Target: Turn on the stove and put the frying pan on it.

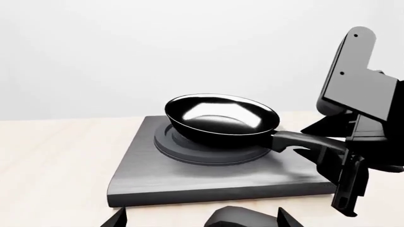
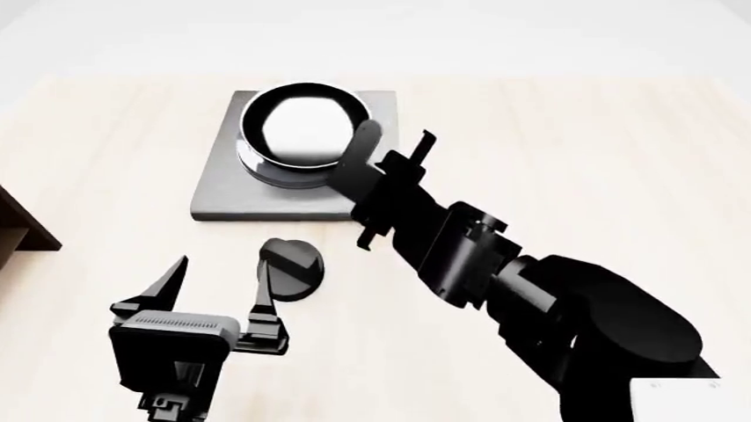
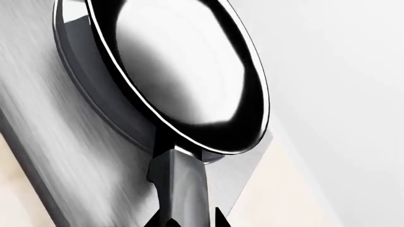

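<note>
One pan (image 2: 302, 123). One stove plate (image 2: 223, 189) under it, with one set of burner rings (image 1: 189, 150). One round black knob (image 2: 290, 266) on the surface (image 2: 586, 158). One corner of a brown shelf (image 2: 21, 230). Two hands: the left hand (image 2: 217, 280) and the right hand (image 2: 397, 189).

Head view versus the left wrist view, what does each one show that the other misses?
Only the head view shows the body of the open left gripper, the whole knob and a brown shelf corner. Only the left wrist view shows the pan handle from the side. Both show the frying pan on the stove and the right gripper at the handle.
</note>
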You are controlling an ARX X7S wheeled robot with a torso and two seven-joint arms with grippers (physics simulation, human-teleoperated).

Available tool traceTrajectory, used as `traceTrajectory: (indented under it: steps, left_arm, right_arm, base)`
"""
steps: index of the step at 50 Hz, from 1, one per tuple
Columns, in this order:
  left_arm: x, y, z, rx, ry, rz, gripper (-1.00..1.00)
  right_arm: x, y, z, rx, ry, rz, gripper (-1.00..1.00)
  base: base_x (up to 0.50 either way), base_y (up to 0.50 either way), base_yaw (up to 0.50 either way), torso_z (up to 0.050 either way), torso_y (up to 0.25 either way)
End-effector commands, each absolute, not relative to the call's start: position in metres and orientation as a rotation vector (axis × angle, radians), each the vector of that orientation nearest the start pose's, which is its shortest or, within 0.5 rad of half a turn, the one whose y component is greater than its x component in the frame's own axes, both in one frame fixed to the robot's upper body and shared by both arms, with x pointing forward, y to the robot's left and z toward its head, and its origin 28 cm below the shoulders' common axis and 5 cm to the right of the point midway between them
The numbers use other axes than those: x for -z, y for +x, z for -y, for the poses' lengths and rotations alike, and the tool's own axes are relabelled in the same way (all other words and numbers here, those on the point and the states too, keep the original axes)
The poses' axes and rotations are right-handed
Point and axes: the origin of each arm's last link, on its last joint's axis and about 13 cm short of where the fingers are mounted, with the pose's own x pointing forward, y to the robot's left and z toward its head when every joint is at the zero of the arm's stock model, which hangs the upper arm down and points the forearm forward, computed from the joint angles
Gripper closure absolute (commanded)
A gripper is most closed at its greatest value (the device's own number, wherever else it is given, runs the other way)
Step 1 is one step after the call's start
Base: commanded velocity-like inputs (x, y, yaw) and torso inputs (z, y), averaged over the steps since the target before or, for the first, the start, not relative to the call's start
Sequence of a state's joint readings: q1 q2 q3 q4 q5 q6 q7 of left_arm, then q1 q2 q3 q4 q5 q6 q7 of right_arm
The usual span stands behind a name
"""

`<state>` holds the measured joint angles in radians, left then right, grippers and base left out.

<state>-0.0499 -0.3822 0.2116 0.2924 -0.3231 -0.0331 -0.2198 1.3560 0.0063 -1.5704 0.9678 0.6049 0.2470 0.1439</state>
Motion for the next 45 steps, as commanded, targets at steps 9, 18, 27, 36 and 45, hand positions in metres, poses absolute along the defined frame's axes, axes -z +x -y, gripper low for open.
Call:
traceTrajectory:
  steps: [9,18,27,36,45]
  left_arm:
    - [-0.079,0.216,-0.234,0.078,0.014,0.217,-1.00]
    - [-0.079,0.216,-0.235,0.075,0.012,0.216,-1.00]
    - [-0.080,0.216,-0.235,0.074,0.014,0.214,-1.00]
    - [-0.081,0.217,-0.235,0.075,0.013,0.215,-1.00]
    - [-0.081,0.216,-0.235,0.075,0.013,0.217,-1.00]
  right_arm:
    - [-0.173,0.407,0.010,-0.405,-1.015,0.057,1.00]
    - [-0.171,0.406,0.009,-0.400,-1.019,0.058,1.00]
    - [-0.173,0.407,0.010,-0.416,-0.975,0.015,-1.00]
    - [-0.176,0.407,0.010,-0.432,-0.950,0.002,-1.00]
    - [-0.182,0.407,0.008,-0.485,-0.814,-0.068,-1.00]
  base:
    - [0.00,0.00,0.00,0.002,0.001]
    - [0.00,0.00,0.00,0.000,0.001]
    - [0.00,0.00,0.00,0.000,0.000]
    - [0.00,0.00,0.00,0.000,0.000]
    - [0.00,0.00,0.00,0.000,0.000]
